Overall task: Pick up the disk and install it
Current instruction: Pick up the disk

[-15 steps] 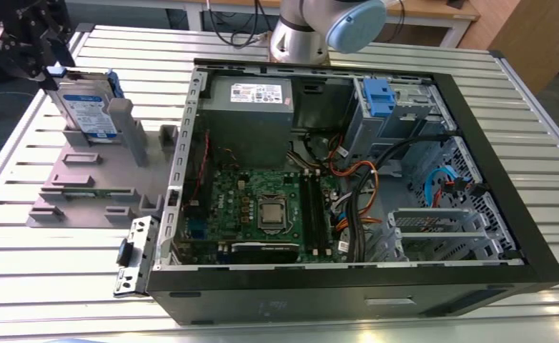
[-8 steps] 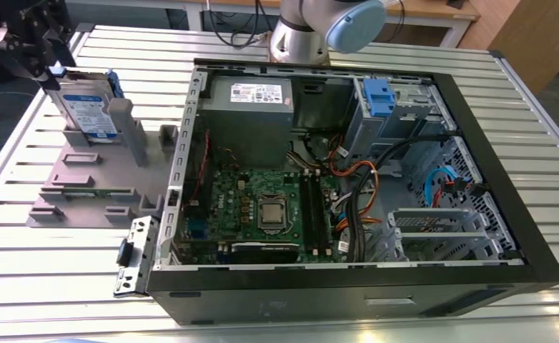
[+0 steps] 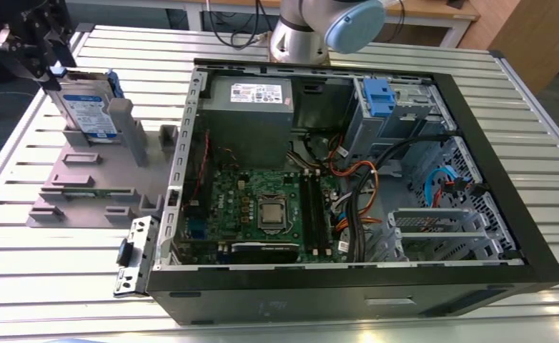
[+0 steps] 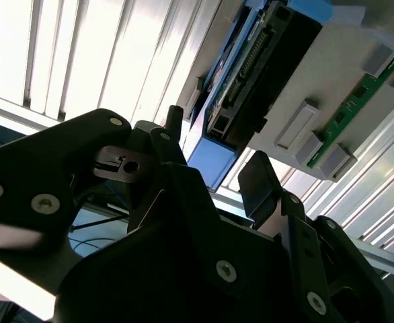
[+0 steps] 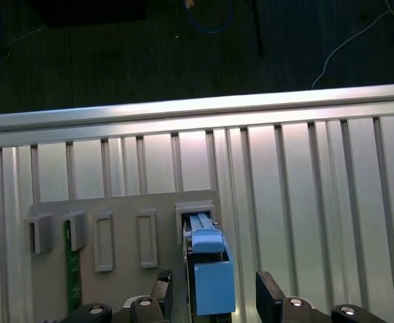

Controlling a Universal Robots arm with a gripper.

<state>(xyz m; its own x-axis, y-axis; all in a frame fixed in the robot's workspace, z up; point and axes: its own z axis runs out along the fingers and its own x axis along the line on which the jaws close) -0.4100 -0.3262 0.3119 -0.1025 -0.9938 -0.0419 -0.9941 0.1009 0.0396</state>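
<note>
The silver-grey, blue-bracketed disk (image 3: 88,107) is stood on edge in a grey plastic holder (image 3: 79,182), upper left of the exterior view, with its faces exposed. The black gripper (image 5: 215,282) is spread astride it, grasping nothing.

Disk (image 5: 210,279) upright in grey holder (image 5: 123,208), between parted fingers (image 5: 269,296) of the claw (image 5: 215,289)

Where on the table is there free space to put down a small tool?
Bare slats lie on the table between the grey fixture and its near edge, at the exterior view's left of the case, and in a strip at the case's right. Crowded: inside the case, and the fixture, where the open gripper straddles the disk.
</note>
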